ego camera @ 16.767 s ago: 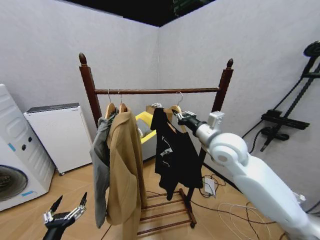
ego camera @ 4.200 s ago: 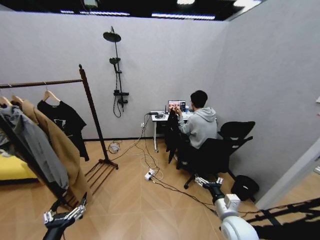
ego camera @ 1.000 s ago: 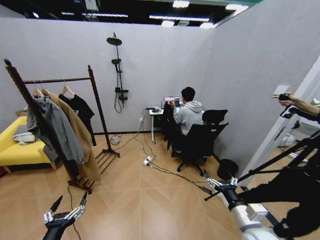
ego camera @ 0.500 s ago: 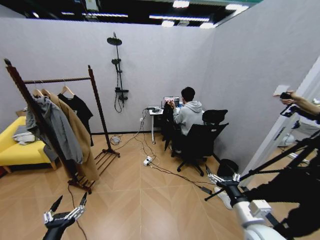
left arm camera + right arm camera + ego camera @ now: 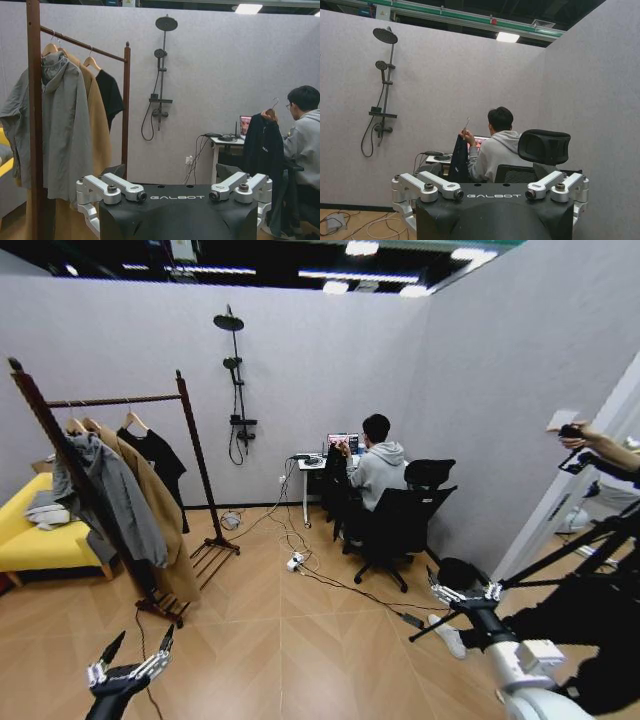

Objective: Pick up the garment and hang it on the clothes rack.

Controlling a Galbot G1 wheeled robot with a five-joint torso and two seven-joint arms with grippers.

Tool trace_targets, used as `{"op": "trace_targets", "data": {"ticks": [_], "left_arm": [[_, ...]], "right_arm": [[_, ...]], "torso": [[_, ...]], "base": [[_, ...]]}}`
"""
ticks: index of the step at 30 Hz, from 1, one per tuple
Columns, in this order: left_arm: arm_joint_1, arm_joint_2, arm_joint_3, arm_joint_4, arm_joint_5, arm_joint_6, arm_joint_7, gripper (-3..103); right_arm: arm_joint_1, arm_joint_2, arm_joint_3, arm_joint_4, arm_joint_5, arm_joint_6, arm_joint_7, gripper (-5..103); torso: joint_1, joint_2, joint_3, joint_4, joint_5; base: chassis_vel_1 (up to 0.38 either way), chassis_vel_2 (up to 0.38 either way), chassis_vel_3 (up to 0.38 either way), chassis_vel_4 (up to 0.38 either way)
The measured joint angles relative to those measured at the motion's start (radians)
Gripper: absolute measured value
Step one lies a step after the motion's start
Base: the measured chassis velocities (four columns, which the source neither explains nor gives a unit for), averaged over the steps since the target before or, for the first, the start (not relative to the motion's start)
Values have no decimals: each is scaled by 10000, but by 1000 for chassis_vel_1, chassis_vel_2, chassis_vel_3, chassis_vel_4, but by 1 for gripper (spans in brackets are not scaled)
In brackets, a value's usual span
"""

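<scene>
The clothes rack (image 5: 110, 495) stood at nine o'clock, the garment (image 5: 158, 462) hanging from its bar beside a tan coat (image 5: 150, 510) and grey jacket (image 5: 105, 502). The left gripper (image 5: 130, 670) hovered at seven o'clock, fingers spread and empty; the right gripper (image 5: 466, 593), at four o'clock, was likewise spread and empty. Floor cables (image 5: 330, 588) looked liable to snag the wheeled base if it drove across them.

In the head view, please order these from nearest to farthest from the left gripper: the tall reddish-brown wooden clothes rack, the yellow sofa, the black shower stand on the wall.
From the left gripper, open and low at the robot's left:
1. The tall reddish-brown wooden clothes rack, just ahead; its base foot is closest.
2. The yellow sofa, farther to the left, behind the rack.
3. The black shower stand, on the far wall.
</scene>
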State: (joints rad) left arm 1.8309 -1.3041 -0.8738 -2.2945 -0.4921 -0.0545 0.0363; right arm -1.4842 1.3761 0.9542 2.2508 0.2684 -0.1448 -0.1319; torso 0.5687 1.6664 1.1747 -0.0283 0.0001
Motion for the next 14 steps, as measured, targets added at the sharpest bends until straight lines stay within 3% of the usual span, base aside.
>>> {"op": "trace_targets", "data": {"ticks": [14], "left_arm": [[0, 0, 0, 0, 0, 0, 0, 100]], "right_arm": [[122, -110, -53, 29, 42, -179, 51, 100]], "torso": [[0, 0, 0, 0, -1]], "base": [[0, 0, 0, 0]]}}
